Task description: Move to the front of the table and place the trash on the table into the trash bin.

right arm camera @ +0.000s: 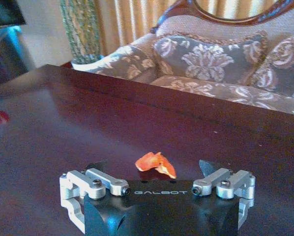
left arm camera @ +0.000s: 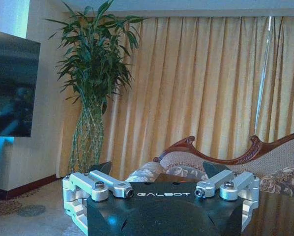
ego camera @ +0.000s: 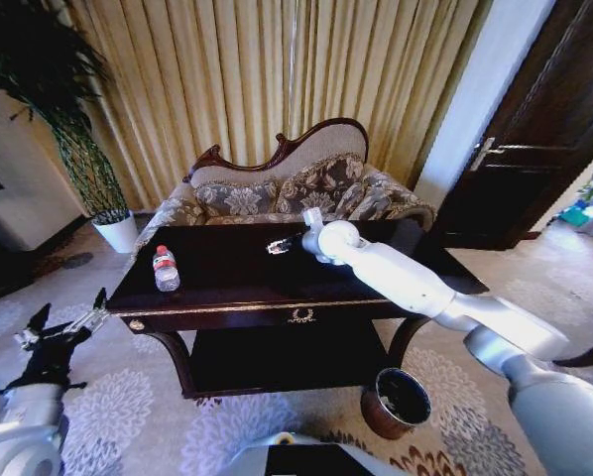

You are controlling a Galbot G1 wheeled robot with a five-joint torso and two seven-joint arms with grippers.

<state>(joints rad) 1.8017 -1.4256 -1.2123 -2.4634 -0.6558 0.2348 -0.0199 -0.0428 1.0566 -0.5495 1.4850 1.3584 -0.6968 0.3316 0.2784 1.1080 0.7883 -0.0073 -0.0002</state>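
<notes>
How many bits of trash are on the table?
1 that I can see: an orange scrap on the table, just in front of the open right gripper. The arm may hide more.

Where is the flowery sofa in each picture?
Head view: the sofa sits mid-picture, behind the table and beyond the right claw, which is held open over the tabletop.
Left wrist view: the sofa shows its carved back beyond the open left claw.
Right wrist view: the sofa lies past the table's far edge, beyond the orange scrap.
Shared landmark: the golden curtains behind it.
</notes>
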